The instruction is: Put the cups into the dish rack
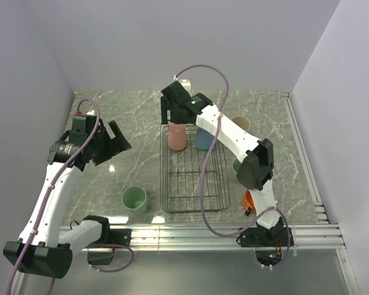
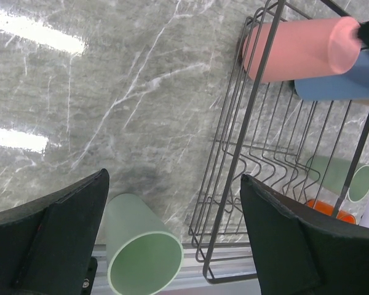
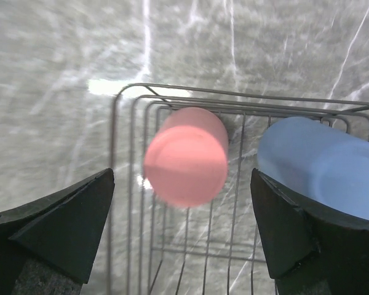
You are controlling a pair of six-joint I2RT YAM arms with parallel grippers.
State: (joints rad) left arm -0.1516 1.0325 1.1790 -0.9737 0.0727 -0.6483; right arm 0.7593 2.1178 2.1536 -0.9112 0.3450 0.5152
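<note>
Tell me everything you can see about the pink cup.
The pink cup is a plain, smooth tumbler, apparently matte plastic, salmon in colour and tapered, with no handle. It stands upside down in the far left corner of the rack, its wide mouth on the wire grid and its flat closed base facing up. The blue cup stands beside it with a gap between them. The right gripper hangs open above it and does not touch it.

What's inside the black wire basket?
Two cups stand upside down at the far end of the dish rack: a pink cup and a blue cup. The rest of its grid looks bare, though the right arm covers the far right corner.
</note>
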